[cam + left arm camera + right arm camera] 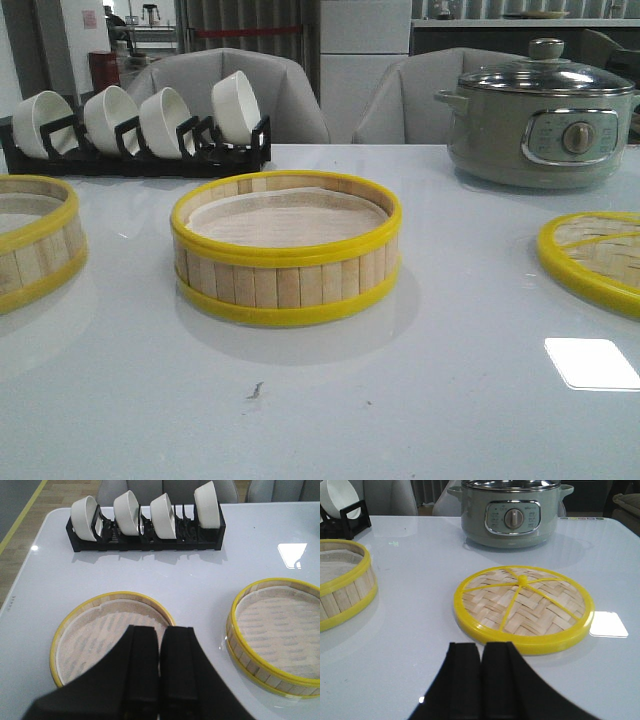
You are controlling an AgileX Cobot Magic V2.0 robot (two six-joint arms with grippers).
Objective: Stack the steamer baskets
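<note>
Nothing stacked yet, by the look of it. Two steamer baskets sit apart on the white table (400, 400), both flat on the surface, neither lifted. The centre basket (286, 250) is mid-table in front view; the left basket (35, 240) is at the table's left edge, cut off by the frame. There's a clear gap btwn them. Still to do: grab one, lift it, set it on the other w/ rims lined up.

Left gripper (160, 680) hangs just above the left basket, fingers pressed together, holding nothing. Right gripper (482, 680) is also pressed together and empty, near the woven bamboo lid (524, 607), which lies flat at the right, in front of the electric pot (512, 512).

Baskets look alike: round, shallow, vertical pale bamboo slats, bright yellow hoops top and bottom, pale liner sheet inside. Both upright, open, no lid on. The bowl rack (135, 125) w/ four white bowls stands behind them.
</note>
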